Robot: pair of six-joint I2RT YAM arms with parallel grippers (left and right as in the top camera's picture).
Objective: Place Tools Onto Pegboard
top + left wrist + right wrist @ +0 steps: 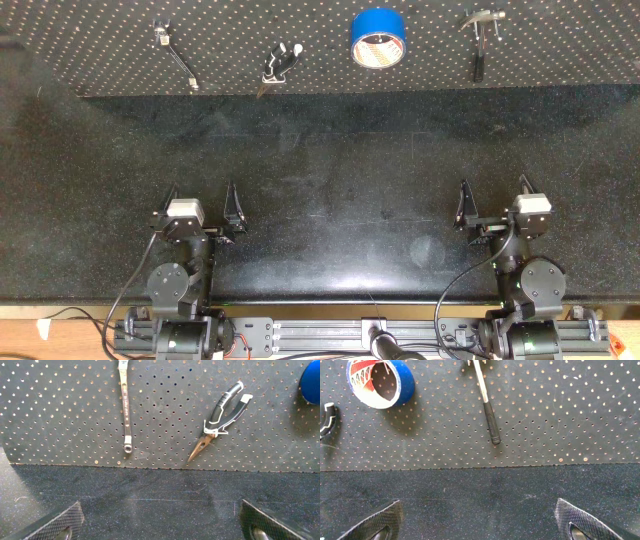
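Observation:
Four tools hang on the black pegboard [90, 60] at the back. From the left: a wrench [176, 57] [125, 407], long-nose pliers [278, 66] [220, 420] with black and white handles, a roll of blue tape [378, 39] [380, 381], and a hammer [480, 40] [486, 405] with a black grip. My left gripper [200, 208] [160, 525] stands open near the table's front, over bare black mat. My right gripper [494, 203] [480, 522] is open too, at the front right, nothing between its fingers.
A black mat [330, 180] covers the table between the arms and the pegboard. The pegboard stands along the far edge. Cables and the arm bases [370, 335] run along the front rail.

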